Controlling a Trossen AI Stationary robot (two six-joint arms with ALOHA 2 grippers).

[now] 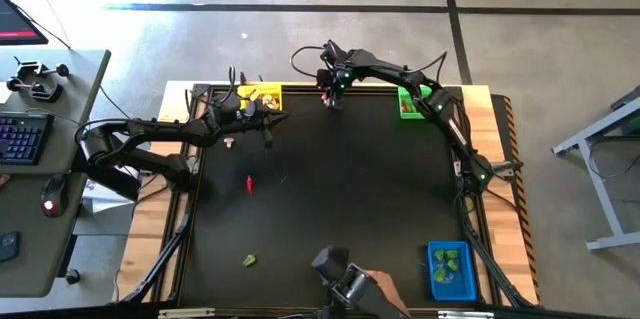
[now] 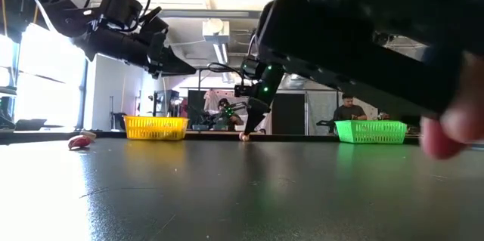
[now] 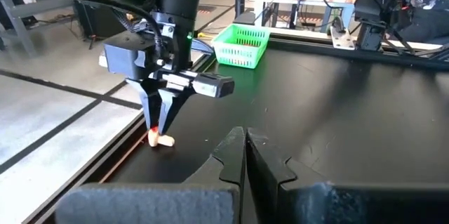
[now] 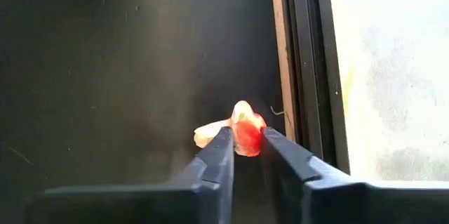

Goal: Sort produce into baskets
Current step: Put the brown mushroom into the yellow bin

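Right gripper [image 4: 242,155]: working at top centre of the high view, fingers closing narrowly around a cream mushroom-like piece [image 4: 247,134] by the table's far edge. Left gripper [image 3: 245,155]: waiting, fingers pressed together, farther off.

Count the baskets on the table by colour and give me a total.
Yellow basket: 1
Green basket: 1
Blue basket: 1
Total: 3
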